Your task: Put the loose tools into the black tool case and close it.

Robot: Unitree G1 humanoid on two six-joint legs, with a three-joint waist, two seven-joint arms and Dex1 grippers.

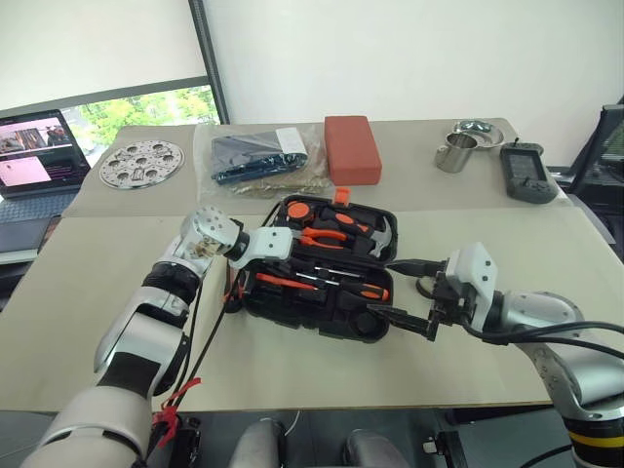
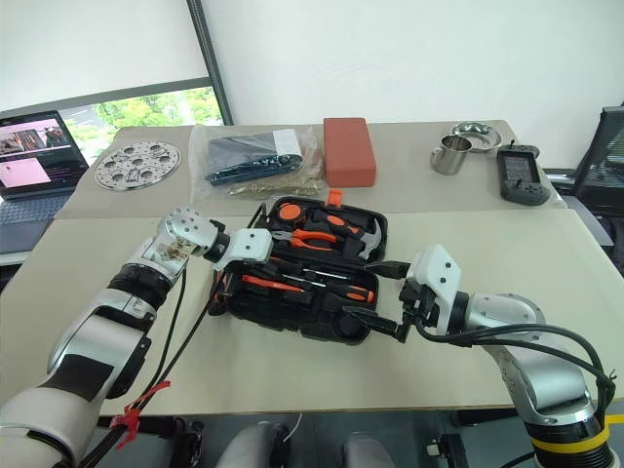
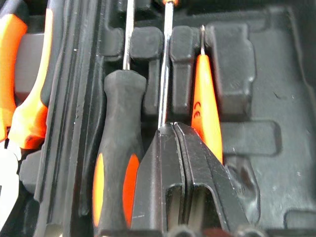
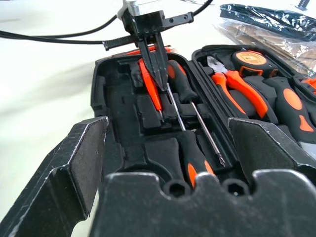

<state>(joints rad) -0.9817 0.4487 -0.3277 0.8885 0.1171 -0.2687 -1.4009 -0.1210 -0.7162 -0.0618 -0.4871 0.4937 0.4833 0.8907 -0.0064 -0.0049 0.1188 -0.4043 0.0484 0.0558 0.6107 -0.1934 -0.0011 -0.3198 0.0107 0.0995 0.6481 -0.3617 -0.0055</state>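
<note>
The black tool case lies open on the table, with its orange latch at the far edge. Pliers, a hammer and several screwdrivers sit in its recesses. My left gripper is shut, its tips down on a thin screwdriver shaft. A black-and-orange handled screwdriver lies on one side of it and the slim orange screwdriver on the other. In the right wrist view the left gripper reaches in from the case's far side. My right gripper stands open and empty at the case's right front corner.
Behind the case lie a clear bag with dark contents and a red-brown block. A steel cup and a grey handheld device stand at the back right. A perforated metal disc and a laptop are at the back left.
</note>
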